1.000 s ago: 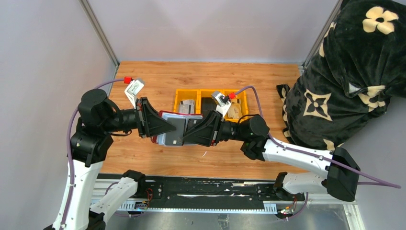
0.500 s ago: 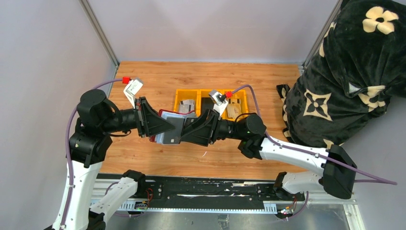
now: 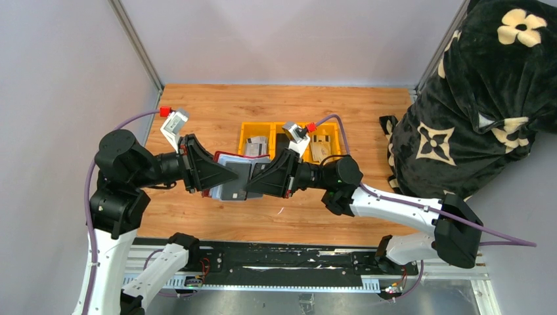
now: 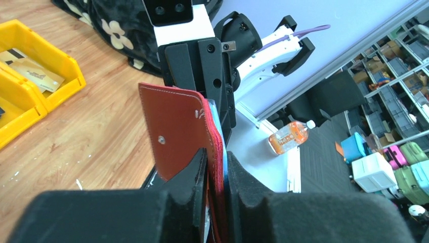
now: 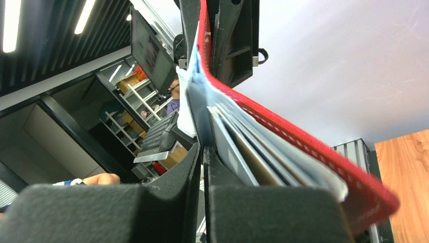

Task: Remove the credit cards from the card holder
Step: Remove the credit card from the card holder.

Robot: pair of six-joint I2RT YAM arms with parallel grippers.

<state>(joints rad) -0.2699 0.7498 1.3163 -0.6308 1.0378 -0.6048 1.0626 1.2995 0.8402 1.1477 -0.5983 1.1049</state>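
Top view: left gripper (image 3: 235, 176) and right gripper (image 3: 249, 180) meet nose to nose over the table (image 3: 197, 111). The card holder (image 3: 228, 190) is held off the table between them. Yellow bins (image 3: 263, 125) sit just behind.
Left wrist: the left gripper's fingers are clamped on the upright red holder's lower edge.
Right wrist: the right gripper's fingers are pinched together on a pale inner layer of the holder. Credit cards (image 5: 238, 147) are fanned beside it, inside.

No legible text, label, brand or number on anything in view.
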